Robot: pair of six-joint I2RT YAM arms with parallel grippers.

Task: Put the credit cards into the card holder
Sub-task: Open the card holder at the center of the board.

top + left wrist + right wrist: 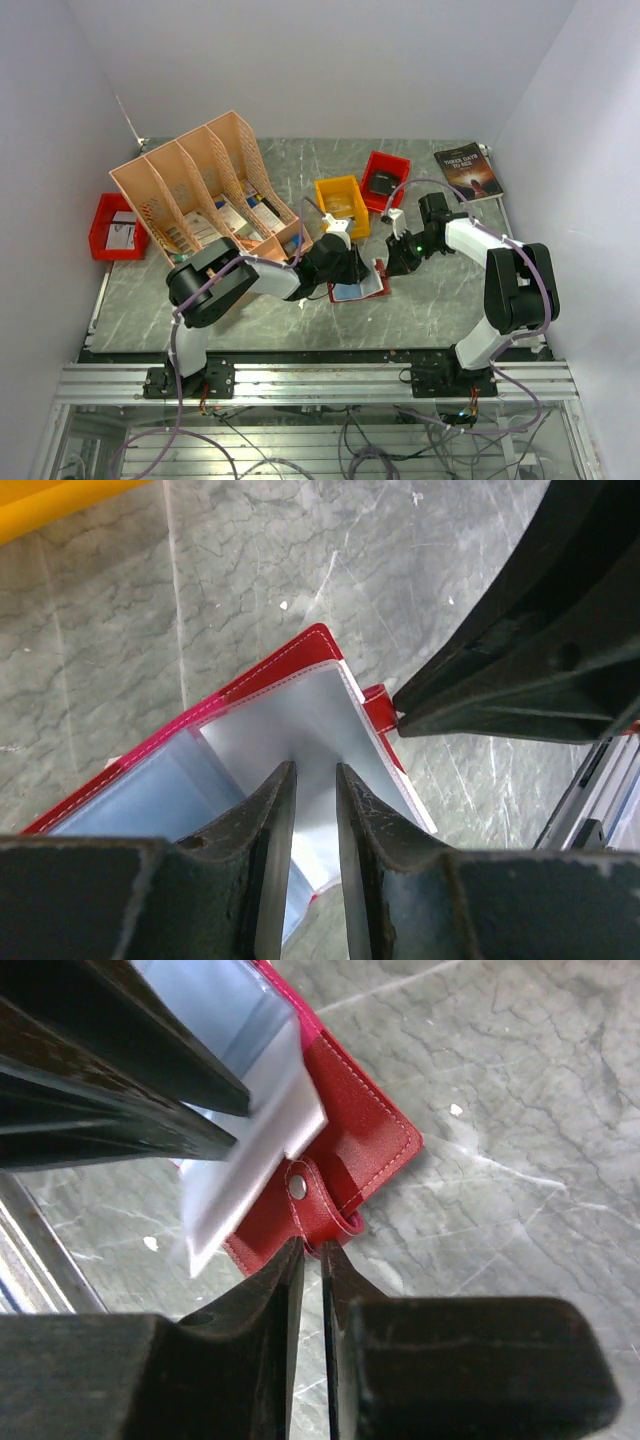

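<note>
The red card holder (352, 292) lies open on the table between both arms, its clear pockets up. My left gripper (356, 270) (315, 770) reaches in from the left, part open at a raised clear pocket leaf (300, 710). My right gripper (384, 264) (312, 1245) comes from the right, jaws nearly together, opening at the red strap (325, 1222) just below the metal snap stud (297, 1186). A bluish face (140, 805) shows through one pocket; I cannot tell if it is a card. Loose credit cards are out of view.
A peach file organiser (205, 185) with leaflets stands at the back left. A yellow bin (342, 205) and a red bin (385, 180) sit just behind the holder. Another red bin (118, 228) is at far left, a dark book (468, 170) at back right.
</note>
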